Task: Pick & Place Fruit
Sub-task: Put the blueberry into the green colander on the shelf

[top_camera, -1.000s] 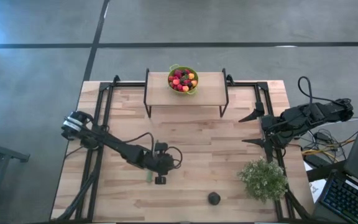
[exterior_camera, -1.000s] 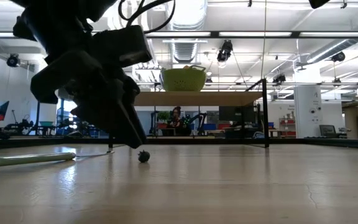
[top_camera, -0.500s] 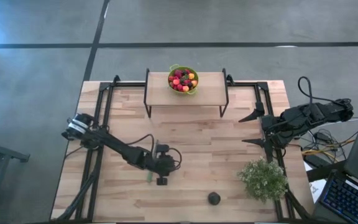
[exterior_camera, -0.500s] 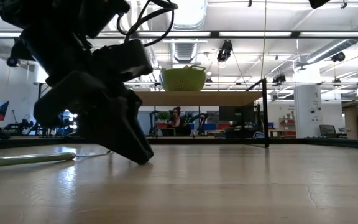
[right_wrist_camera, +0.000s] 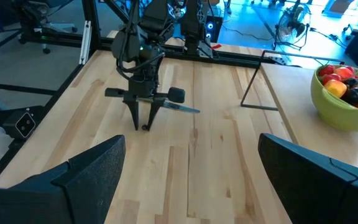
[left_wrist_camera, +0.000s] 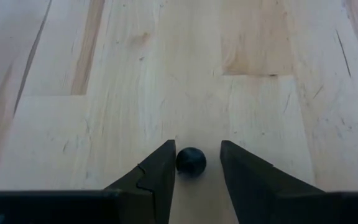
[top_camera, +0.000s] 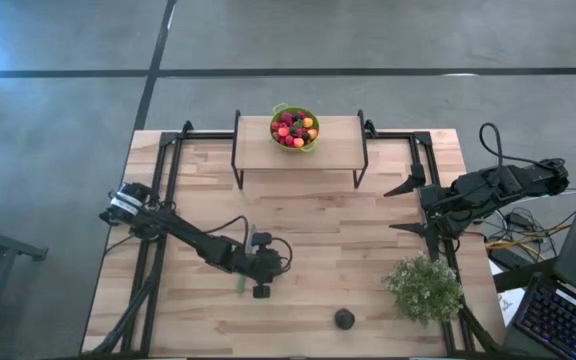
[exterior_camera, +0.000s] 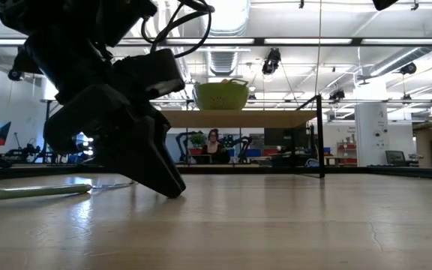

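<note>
Between the left pincer's fingers: small dark berry [left_wrist_camera: 191,160], round, resting on the bench [top_camera: 308,215], touching one finger [left_wrist_camera: 157,171], a sliver of gap to the other.
Left pincer [top_camera: 259,291]: tips down at the bench's near-middle, fingers partly spread around the dark berry, not yet pinching it; a dark bulk in the low view [exterior_camera: 167,184], tips on the wood.
Beside the left pincer: green-handled knife [top_camera: 240,284], lying flat on the bench; long pale-green shape in the low view [exterior_camera: 36,191].
Near front edge: bigger dark round fruit [top_camera: 344,319], alone, well apart from the pincer.
On the raised shelf [top_camera: 338,135] at the back: green bowl [top_camera: 295,128] heaped with fruit [top_camera: 293,127], red, dark and orange pieces.
Right pincer [top_camera: 405,207]: at the bench's right edge, fingers spread wide, holding nothing.
Front right corner: bushy pale-green plant [top_camera: 424,288].
</note>
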Action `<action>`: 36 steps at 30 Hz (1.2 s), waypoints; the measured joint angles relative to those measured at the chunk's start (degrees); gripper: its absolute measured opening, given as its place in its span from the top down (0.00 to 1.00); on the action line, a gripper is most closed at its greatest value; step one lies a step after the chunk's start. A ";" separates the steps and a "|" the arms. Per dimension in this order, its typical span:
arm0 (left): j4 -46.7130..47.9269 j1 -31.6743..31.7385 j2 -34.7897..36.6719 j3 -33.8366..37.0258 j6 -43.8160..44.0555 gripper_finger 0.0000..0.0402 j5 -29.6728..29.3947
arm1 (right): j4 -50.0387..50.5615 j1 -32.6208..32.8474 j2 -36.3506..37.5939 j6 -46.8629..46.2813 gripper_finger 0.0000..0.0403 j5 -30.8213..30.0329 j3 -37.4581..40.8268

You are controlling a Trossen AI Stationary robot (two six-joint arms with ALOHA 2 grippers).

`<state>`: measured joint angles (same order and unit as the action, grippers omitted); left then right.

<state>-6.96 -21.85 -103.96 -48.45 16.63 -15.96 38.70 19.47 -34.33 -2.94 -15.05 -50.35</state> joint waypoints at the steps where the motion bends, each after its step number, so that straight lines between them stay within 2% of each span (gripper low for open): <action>1: 0.03 0.00 0.00 0.00 0.04 0.67 0.06 | 0.00 0.00 0.00 0.00 0.10 -0.01 0.01; 11: 0.37 0.00 -0.02 0.01 0.26 0.79 0.58 | 0.00 0.01 0.00 0.00 0.10 -0.01 0.01; 19: 1.56 0.00 -0.10 -1.51 0.67 0.81 0.62 | 0.00 0.02 0.00 0.00 0.10 0.00 0.02; 36: 9.31 1.29 -0.24 -15.09 -5.70 0.81 1.66 | 0.00 -0.01 0.04 0.00 0.10 0.00 0.00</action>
<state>2.35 -20.56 -104.20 -63.53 10.93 -14.29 38.70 19.46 -34.28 -2.94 -15.05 -50.35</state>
